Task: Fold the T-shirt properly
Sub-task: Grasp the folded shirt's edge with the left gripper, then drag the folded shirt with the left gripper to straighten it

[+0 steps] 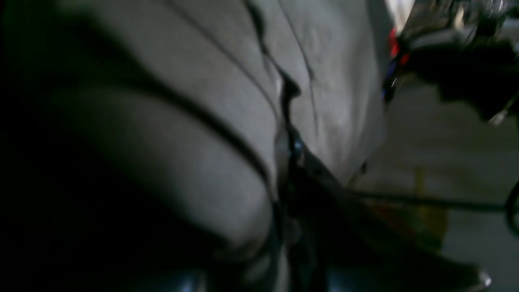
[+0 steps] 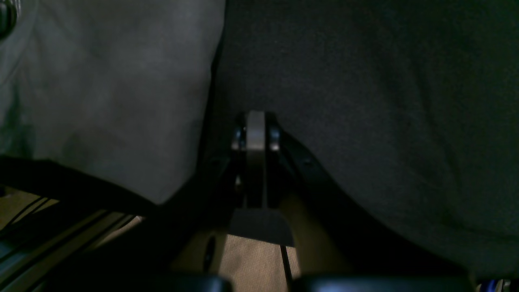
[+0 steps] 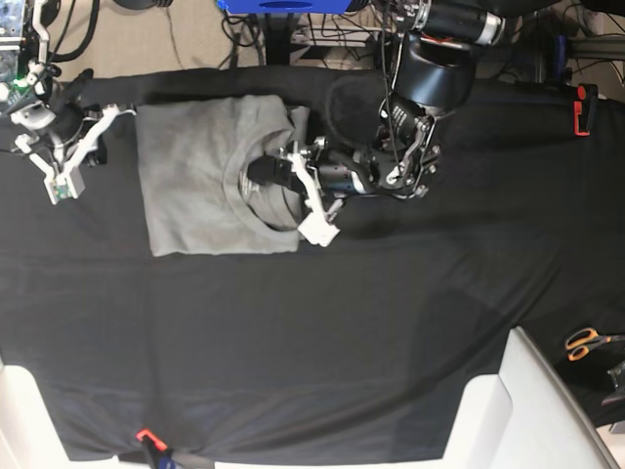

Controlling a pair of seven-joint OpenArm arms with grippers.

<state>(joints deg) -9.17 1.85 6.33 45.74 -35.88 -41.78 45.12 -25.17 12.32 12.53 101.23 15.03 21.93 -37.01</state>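
1. Base view: T-shirt (image 3: 190, 195) lying toward the back-left of the black table cover (image 3: 342, 332), already gathered into a rough rectangle, neck opening (image 3: 256, 191) at its right side.
2. Likely step in hand: taking hold at the collar side for the next fold. Confirm a firm bite on the cloth before any lift, ideally through all the layers rather than the top one alone.
3. Lift only enough to clear the layers beneath, carry the held edge straight across, and lay it down square with the opposite edge; avoid dragging, which would probably skew the rectangle.
4. Watch for bunching near the collar, where the cloth is already rucked.
5. Look of the shirt: plain light grey, soft and matte, left and bottom edges fairly straight, wrinkled and doubled around the neck; in the left wrist view, long creases running into a raised ridge.
6. Left gripper (image 1: 290, 150): reaching in at the collar, jaws drawn close on that ridge of grey cloth, apparently pinching it, though heavy blur leaves the depth of the bite unclear.
7. Right gripper (image 2: 255, 121): closed on nothing, over the bare cover just beside the shirt's left edge; keep it clear of the fold path, or use it to pin the far edge.
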